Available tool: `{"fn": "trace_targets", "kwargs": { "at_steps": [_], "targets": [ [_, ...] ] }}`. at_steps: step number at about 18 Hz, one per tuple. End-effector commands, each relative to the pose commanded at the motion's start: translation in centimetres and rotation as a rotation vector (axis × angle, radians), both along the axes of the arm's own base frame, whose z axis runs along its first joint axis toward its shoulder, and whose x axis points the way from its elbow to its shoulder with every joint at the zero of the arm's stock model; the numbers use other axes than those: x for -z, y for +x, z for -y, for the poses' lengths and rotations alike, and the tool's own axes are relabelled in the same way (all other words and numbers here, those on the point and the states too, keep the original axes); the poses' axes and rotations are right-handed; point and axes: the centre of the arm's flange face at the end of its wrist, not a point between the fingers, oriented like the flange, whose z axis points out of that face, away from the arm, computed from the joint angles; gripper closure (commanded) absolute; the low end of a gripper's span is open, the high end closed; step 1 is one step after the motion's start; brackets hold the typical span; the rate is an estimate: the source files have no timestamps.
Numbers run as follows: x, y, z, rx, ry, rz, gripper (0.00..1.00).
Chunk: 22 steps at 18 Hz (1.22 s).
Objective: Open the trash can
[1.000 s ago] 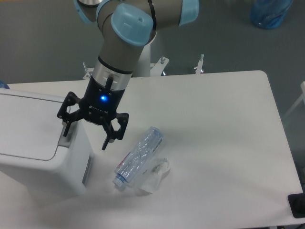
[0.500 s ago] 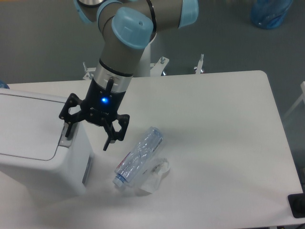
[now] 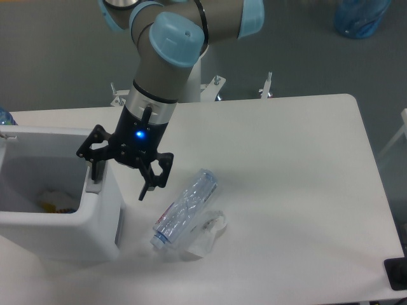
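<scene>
One trash can [image 3: 60, 219] stands at the left near edge of the worktop [image 3: 286, 165], its top open; pale and yellowish refuse lies inside. Gripper [image 3: 121, 178] hangs over the can's right rim, jaws spread, holding nothing. Left finger [image 3: 94, 170] sits at the grey push tab [image 3: 94, 185] on the rim; contact cannot be confirmed. Right finger [image 3: 147, 185] is clear of the can wall. Clear bottle [image 3: 186, 208] lies on its side just right of the can, resting on crumpled clear plastic [image 3: 208, 235].

trash can [image 3: 57, 216] open, gripper [image 3: 119, 176] spread above rim
</scene>
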Motion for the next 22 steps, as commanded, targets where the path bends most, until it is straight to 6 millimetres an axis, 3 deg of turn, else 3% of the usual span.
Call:
{"fn": "trace_targets", "kwargs": {
  "at_steps": [4,8,12,18,22],
  "targets": [
    [-0.7,-1.2,0.4,-0.019,0.011,-0.008,0.00],
    [-2.5,-6.5,3.0,-0.102,0.036,-0.042,0.00],
    [-2.5,-11.8,6.5,-0.156,0.042,-0.090,0.00],
    [1.2,-18.0,10.3,-0.010,-0.035,-0.282,0.00],
    [4.9,-22.5,11.0,0.013,-0.163,-0.345,0.00]
  ]
}}
